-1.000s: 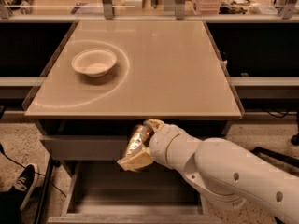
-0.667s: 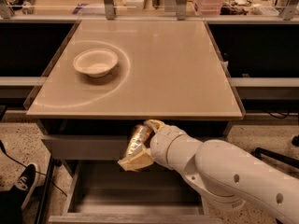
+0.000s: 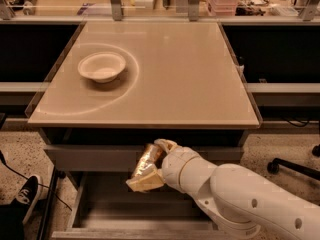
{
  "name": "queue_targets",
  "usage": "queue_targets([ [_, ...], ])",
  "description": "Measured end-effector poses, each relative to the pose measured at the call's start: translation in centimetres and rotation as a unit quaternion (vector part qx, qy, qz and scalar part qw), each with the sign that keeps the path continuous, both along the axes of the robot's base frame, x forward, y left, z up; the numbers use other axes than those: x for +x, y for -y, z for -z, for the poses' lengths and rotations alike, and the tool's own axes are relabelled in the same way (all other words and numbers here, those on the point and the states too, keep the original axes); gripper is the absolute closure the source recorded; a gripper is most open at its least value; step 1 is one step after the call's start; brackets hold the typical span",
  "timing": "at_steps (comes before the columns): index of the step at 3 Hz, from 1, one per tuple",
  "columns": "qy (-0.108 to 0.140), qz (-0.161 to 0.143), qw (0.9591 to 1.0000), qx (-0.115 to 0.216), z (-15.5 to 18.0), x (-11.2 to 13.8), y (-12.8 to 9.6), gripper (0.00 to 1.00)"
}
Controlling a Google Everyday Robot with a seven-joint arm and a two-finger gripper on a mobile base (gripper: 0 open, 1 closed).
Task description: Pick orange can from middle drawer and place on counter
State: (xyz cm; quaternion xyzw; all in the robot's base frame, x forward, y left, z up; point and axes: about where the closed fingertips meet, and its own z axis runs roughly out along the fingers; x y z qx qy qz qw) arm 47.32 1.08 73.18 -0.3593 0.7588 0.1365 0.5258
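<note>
Claw (image 3: 153, 164) clamping orange can (image 3: 147, 160) over middle drawer (image 3: 112, 200), counter (image 3: 180, 79) lip abv, bowl (image 3: 101, 66) back-left

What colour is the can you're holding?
Shiny orange-brown, clearest in the camera view: the orange can sits in the gripper above the middle drawer.

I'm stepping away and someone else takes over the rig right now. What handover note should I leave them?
The gripper is shut on the orange can, held in the air above the open middle drawer, just below the front edge of the counter.
A white bowl sits on the counter's far left part.
Done: can lifted out of the drawer.
Left: raise it above the counter edge, set it on a bare spot, release.
</note>
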Motion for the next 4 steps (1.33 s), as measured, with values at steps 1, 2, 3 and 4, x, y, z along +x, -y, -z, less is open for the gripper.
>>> queue_targets([
  [1,0.02,0.007,0.9992,-0.034,-1.8,-2.1,-0.3,1.0],
  [2,0.076,0.002,0.9936,-0.084,-6.2,-4.5,-2.9,1.0],
  [3,0.145,0.003,0.9809,-0.131,-12.1,-4.2,-3.6,1.0],
  [4,0.148,0.032,0.9788,-0.138,-12.9,-4.0,-1.4,1.0],
])
